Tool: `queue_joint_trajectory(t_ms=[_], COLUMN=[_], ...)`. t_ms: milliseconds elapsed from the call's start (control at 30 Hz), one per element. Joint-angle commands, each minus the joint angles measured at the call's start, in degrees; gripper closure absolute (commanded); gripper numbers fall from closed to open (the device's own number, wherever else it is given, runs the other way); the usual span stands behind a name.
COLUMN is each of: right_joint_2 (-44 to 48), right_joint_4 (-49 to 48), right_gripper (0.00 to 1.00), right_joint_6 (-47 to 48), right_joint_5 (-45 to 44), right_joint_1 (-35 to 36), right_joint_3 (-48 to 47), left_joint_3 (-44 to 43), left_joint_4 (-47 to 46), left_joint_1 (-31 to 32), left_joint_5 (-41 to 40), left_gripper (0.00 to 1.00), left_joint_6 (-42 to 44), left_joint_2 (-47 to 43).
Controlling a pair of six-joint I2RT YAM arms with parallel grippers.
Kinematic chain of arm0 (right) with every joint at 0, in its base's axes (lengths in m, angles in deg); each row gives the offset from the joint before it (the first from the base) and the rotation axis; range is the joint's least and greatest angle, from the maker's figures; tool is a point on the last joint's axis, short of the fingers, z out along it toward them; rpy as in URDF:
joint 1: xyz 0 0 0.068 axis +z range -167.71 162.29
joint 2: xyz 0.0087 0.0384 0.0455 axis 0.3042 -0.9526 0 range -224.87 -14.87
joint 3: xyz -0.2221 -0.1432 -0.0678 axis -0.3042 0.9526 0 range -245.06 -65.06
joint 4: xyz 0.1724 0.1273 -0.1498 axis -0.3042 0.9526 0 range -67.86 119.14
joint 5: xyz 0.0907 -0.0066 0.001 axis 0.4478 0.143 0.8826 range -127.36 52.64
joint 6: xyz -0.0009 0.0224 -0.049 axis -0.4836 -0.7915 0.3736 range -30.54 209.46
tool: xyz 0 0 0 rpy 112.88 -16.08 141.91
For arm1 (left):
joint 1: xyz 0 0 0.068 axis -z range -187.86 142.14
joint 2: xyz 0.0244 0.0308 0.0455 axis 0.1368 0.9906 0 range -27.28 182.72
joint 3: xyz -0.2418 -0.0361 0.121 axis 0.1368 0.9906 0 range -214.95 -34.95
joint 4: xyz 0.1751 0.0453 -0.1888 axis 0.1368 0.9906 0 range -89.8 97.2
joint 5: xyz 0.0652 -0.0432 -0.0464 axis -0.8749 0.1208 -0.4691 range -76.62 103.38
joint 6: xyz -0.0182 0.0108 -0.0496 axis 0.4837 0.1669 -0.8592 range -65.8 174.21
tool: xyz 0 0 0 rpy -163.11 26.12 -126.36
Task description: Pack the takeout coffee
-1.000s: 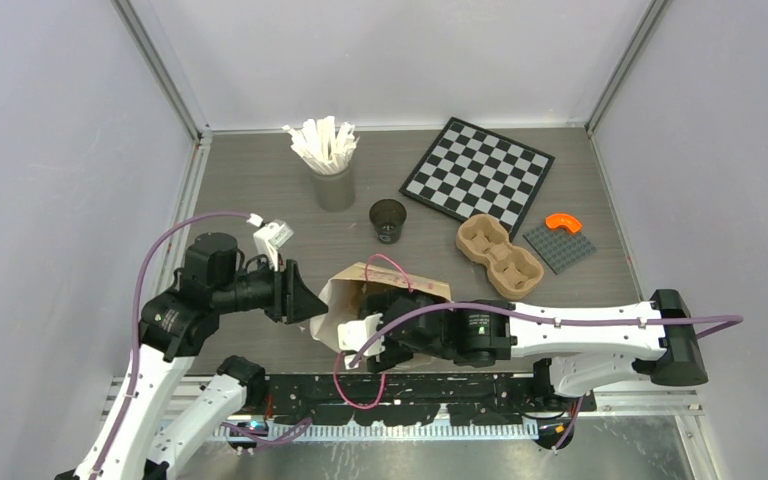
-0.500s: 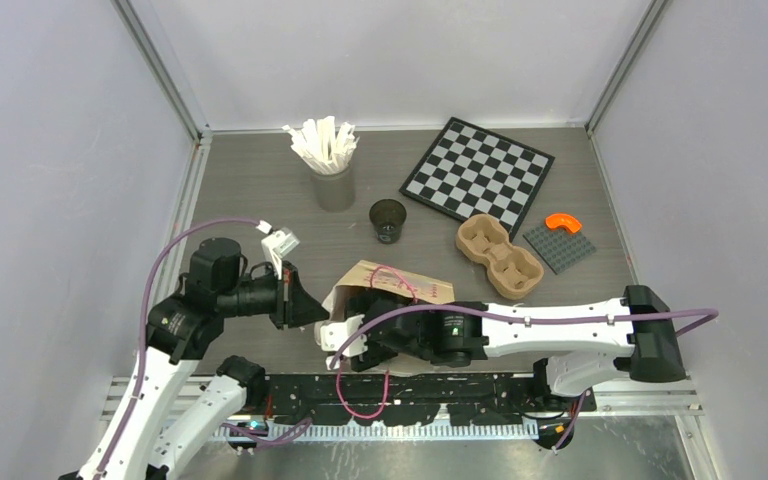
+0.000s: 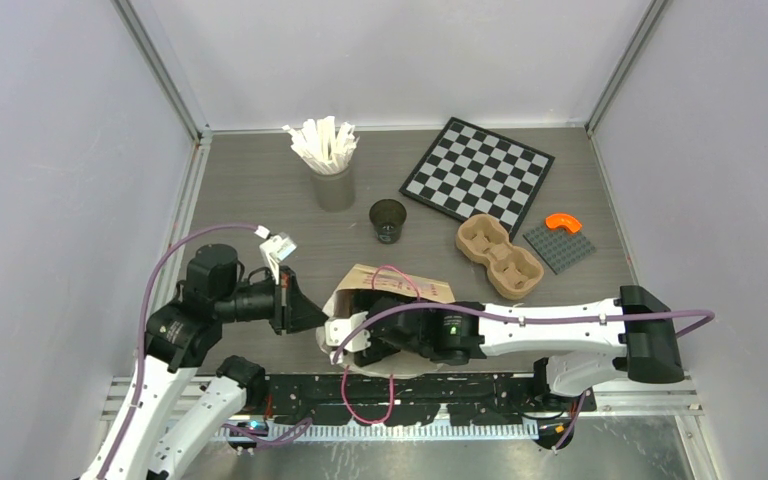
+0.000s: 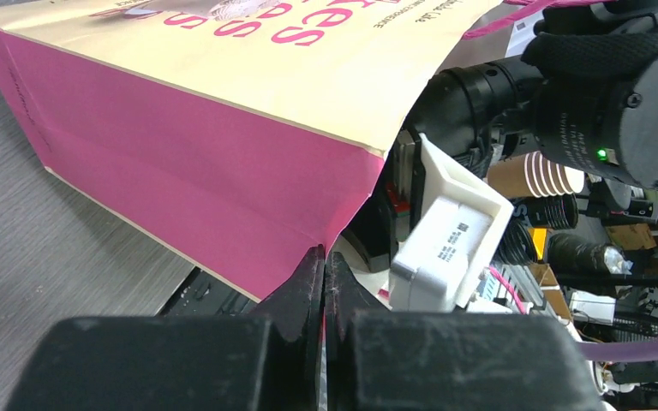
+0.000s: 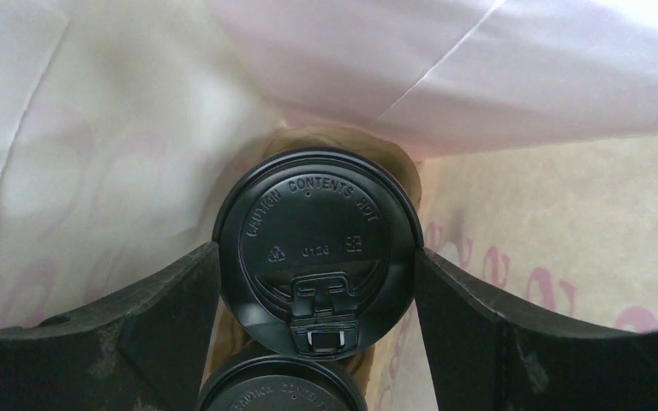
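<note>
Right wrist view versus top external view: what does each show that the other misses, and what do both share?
Only right wrist: a lidded black cup gripped by the right pincer inside the paper bag, a second lid below it. Only top external: chessboard, stirrer cup, open black cup, pulp carrier, and the left pincer at the bag's mouth. Both: the paper bag, seen from inside and from outside.

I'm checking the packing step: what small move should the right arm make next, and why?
Probably ease the right gripper a little deeper into the paper bag. It grips a lidded black cup inside the bag with bag wall visible beyond, while the left gripper pinches the bag's edge.
</note>
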Motion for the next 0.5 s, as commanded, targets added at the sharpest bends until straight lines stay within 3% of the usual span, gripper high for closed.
queue_joint_trajectory(t_ms=[0,467], right_joint_2=[2.19,0.74], right_joint_4=[-2.78,-3.8], right_gripper=[0.27,0.27], right_joint_6=[0.0,-1.19], right_joint_5=[-0.63,-1.04], right_joint_1=[-0.02,-0.06], right_joint_3=[1.05,2.28], left_joint_3=[0.92,3.3], left_joint_4=[-2.98,-4.89], left_joint_1=[0.07,0.04], left_joint_5=[2.2,2.89], left_gripper=[1.0,1.0], left_joint_6=[-2.04,-5.53], left_joint_2=[-1.95,-5.35])
